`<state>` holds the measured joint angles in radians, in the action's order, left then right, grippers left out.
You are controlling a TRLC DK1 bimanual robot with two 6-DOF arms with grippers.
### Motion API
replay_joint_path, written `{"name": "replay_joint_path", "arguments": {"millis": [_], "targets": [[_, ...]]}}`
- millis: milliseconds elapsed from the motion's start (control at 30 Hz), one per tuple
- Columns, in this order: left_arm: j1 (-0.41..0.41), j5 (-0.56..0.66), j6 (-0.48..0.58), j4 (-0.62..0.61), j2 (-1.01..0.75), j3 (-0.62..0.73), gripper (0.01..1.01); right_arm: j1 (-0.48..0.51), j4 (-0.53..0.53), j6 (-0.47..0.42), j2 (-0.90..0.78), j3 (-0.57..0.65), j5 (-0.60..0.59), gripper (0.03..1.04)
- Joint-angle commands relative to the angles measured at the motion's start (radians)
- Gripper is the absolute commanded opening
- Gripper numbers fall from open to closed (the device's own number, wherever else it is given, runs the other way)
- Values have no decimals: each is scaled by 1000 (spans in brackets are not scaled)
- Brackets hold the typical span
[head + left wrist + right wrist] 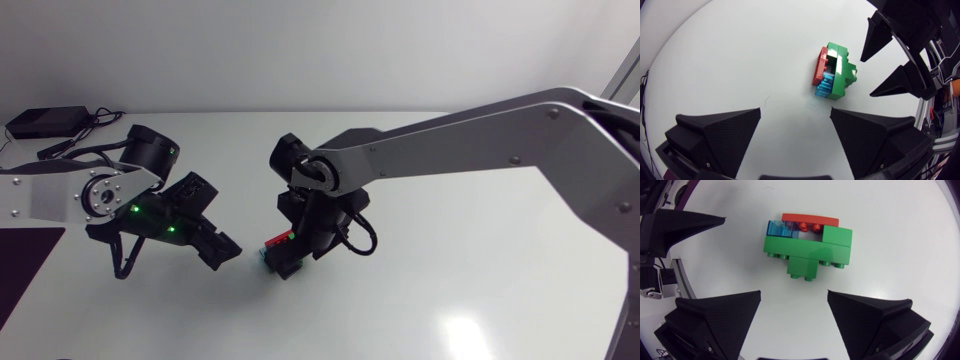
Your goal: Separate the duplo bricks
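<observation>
Left gripper (224, 250): matte black with grainy, broad wedge fingers, left of centre in the head view. It is spread wide and empty, tips aimed at the bricks, probably to take one end.
Duplo cluster (272, 250): just below centre, still joined, lying on the table. Glossy moulded plastic: green studded blocks (807, 247), a red curved plate (809, 218), a translucent blue brick (780, 229).
Right gripper (794, 292): same black wedges, wide apart, with the cluster just ahead and untouched. It seems lined up to straddle the green body.
Table (450, 270): smooth white, faintly shiny.

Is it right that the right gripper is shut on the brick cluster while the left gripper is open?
No: the right gripper is open too; the right wrist view shows the brick cluster ahead of it, untouched. The left gripper is open.
</observation>
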<state>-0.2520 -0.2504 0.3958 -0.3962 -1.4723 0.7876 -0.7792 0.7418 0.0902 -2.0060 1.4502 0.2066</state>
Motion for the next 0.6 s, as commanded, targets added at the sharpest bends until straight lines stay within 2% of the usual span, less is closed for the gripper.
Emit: {"name": "replay_joint_path", "arguments": {"millis": [0,333,433,567], "targets": [[-13,-9,11,-6,-16,35,977,5,39,29,-54,52,2,959],[-16,-9,12,-13,-19,42,979,5,177,36,-165,231,2,957],[-16,-9,12,-13,-19,42,977,9,192,34,-188,260,1,907],[-16,-10,12,-13,-26,45,977,11,223,34,-214,285,-4,889]]}}
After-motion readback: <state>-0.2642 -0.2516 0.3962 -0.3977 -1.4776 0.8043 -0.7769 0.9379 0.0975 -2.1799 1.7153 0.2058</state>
